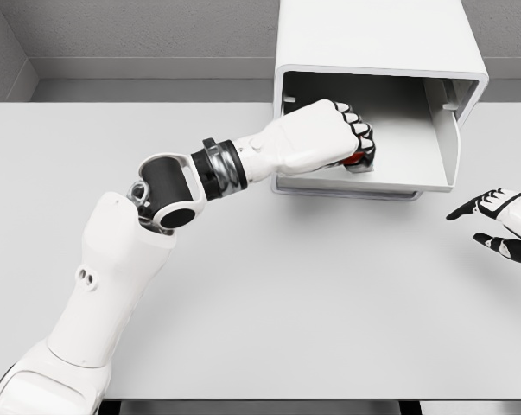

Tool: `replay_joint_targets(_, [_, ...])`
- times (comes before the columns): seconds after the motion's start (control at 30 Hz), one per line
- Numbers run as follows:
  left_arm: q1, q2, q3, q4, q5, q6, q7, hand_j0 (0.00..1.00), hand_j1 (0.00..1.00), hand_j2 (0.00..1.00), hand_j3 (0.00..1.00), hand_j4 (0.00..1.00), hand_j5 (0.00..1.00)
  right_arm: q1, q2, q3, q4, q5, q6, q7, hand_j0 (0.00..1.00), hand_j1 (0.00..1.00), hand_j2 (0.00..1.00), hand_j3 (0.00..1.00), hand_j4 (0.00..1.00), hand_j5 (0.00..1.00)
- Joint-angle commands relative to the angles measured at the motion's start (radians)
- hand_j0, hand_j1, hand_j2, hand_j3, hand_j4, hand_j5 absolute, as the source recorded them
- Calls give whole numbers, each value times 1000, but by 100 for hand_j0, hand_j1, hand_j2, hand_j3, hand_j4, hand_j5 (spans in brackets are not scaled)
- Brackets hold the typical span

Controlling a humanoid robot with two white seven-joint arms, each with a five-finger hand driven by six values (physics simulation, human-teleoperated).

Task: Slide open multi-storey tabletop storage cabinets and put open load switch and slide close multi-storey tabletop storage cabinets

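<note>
**Left robot hand inside the open cabinet drawer**

Head view: a pale grey tabletop point(269, 320) fills most of the picture, with a grey wall behind its far edge. At the back, right of centre, stands a white storage cabinet point(377, 39). Its drawer point(411, 169) is slid out toward the robot, with one side wall standing tall on the right.

The left arm comes in from the lower left, bends at the elbow, and reaches right into the drawer. The left robot hand point(351, 138) is curled tight, fingers wrapped around a small red object, the load switch point(355, 159). Only a sliver of red and a bit of grey show beneath the knuckles, just above the drawer floor near the middle of its front edge. So little of the switch is visible that its long axis and the way it points cannot be told.

The right robot hand point(495, 220) shows at the right edge, hovering over the tabletop just beside the drawer's right wall. Its fingers are spread and hold nothing.
</note>
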Motion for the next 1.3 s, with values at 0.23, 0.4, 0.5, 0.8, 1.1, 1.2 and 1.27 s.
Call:
replay_joint_targets(0.23, [-2,0,4,-8,0,-1,-1,75,75,75,75,75,75,0,0,1,0,-7,1,0,65,65,65,65,65,65])
replay_joint_targets(0.4, [-3,0,9,-9,2,-1,0,76,76,76,76,76,76,0,0,1,0,-7,1,0,65,65,65,65,65,65])
replay_joint_targets(0.5, [-6,0,11,-12,5,-1,2,78,78,78,78,78,78,0,0,0,0,-7,1,0,65,65,65,65,65,65])
replay_joint_targets(0.8, [-20,0,14,-1,8,-1,2,79,79,79,79,79,79,0,-9,0,12,-10,1,0,65,65,65,65,65,65])
replay_joint_targets(1.1, [-35,0,24,5,11,-1,2,81,81,81,81,81,81,-2,-11,0,24,-10,1,0,65,65,65,65,65,65])
replay_joint_targets(1.2, [-38,0,26,18,11,-1,2,81,81,81,81,81,81,-2,-11,0,26,-10,1,-2,65,65,65,65,65,65])
replay_joint_targets(1.27, [-46,0,27,31,11,-1,2,81,81,81,81,81,81,-2,-11,0,33,-10,1,-2,65,65,65,65,65,65])
